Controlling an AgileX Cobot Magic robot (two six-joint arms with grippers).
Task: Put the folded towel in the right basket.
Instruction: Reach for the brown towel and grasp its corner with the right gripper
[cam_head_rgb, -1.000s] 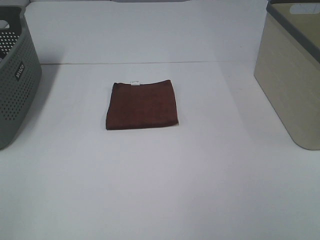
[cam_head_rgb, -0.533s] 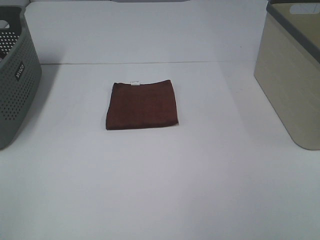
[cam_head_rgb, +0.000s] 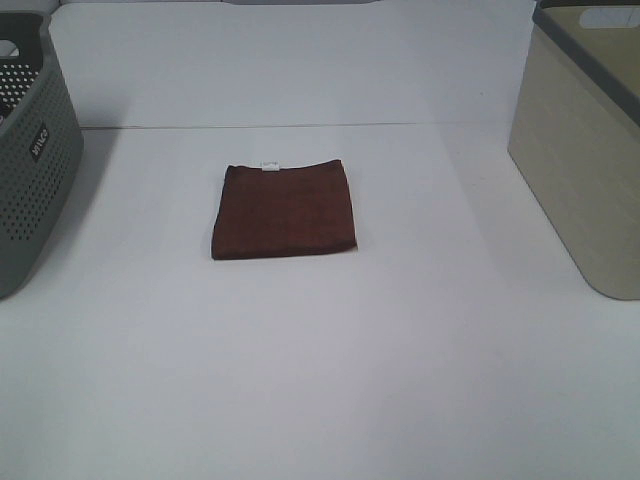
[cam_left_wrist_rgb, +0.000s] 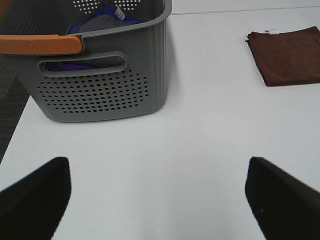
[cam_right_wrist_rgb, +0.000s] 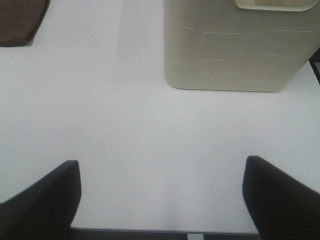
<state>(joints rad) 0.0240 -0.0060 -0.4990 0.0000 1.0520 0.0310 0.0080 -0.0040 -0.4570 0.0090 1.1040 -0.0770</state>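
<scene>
Brown cloth is seen in the exterior high view: the folded towel is laid flat near the middle of the white table, well apart from both baskets. It is nearly square, slightly wider than deep, so the long axis runs left to right. Its edges are roughly squared to the table, and a small white tag is on its far edge. The grey perforated left basket is placed at the left border and the beige right basket at the right; what the latter holds cannot be told.

In the left wrist view, blue and grey fabric is seen inside the left basket, whose rim carries an orange handle. The left gripper is held over the table with its fingers spread wide.

In the right wrist view, the right gripper is likewise parted, with the right basket beyond it and a corner of the towel visible.
</scene>
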